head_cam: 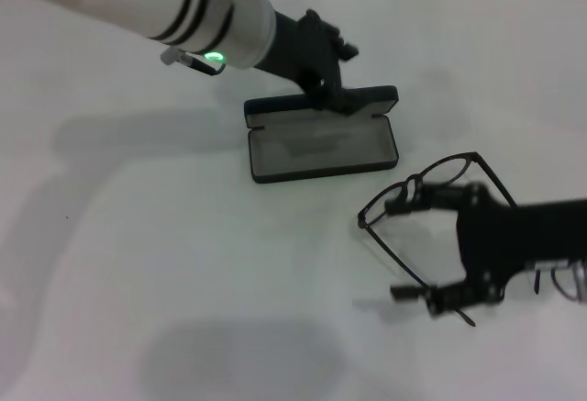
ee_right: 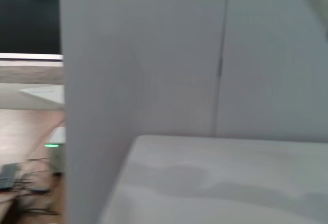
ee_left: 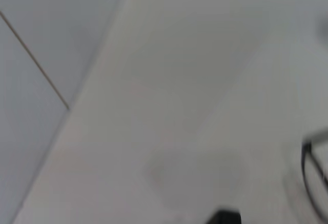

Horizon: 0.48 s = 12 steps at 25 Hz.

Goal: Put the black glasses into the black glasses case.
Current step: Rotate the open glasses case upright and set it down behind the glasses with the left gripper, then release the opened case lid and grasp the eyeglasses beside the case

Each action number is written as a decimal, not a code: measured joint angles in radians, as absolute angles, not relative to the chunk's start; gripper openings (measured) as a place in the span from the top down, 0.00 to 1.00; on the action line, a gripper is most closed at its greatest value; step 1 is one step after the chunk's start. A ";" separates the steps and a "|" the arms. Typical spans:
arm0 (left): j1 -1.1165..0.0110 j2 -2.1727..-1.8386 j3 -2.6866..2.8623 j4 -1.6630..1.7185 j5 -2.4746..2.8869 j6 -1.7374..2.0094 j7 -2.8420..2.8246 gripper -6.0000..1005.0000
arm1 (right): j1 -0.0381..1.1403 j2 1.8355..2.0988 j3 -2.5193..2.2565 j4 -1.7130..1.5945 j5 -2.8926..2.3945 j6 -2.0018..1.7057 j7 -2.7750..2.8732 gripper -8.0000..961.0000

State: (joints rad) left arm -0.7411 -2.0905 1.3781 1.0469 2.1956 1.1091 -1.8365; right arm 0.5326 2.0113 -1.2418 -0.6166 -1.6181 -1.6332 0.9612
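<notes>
The black glasses lie unfolded on the white table at the right, lenses toward the case, temple arms reaching toward me. My right gripper is open, with its fingers in the air above the glasses. The black glasses case lies open with its grey lining showing and its lid standing at the back. My left gripper is in the air above the lid. A bit of the glasses also shows in the left wrist view.
The white table stretches to the left and front of the case. The right wrist view shows a grey wall panel and the table's far edge.
</notes>
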 joint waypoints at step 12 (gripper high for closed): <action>-0.401 -2.088 1.246 0.933 1.374 1.217 -1.448 0.36 | 0.687 1.978 -1.154 -1.026 -2.001 -1.543 1.490 0.18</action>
